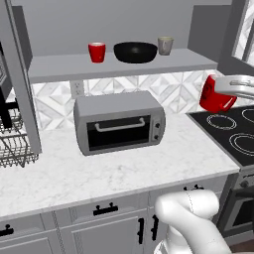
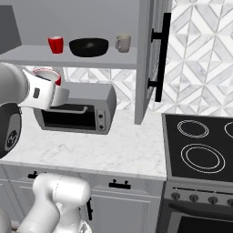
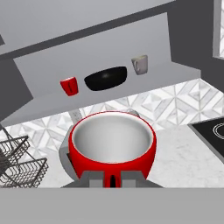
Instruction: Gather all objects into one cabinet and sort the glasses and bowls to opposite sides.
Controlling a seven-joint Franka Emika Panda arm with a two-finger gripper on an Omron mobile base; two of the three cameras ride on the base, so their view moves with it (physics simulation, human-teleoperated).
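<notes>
i see my fingers pinched on the handle of a glossy red cup, pale grey inside, held in the air in front of the toaster oven. above the oven, the flat grey cabinet shelf carries a second red cup, then the wide, shallow black bowl, then a grey-beige cup. a wire dish rack sits left of the oven on the marbled counter.
</notes>
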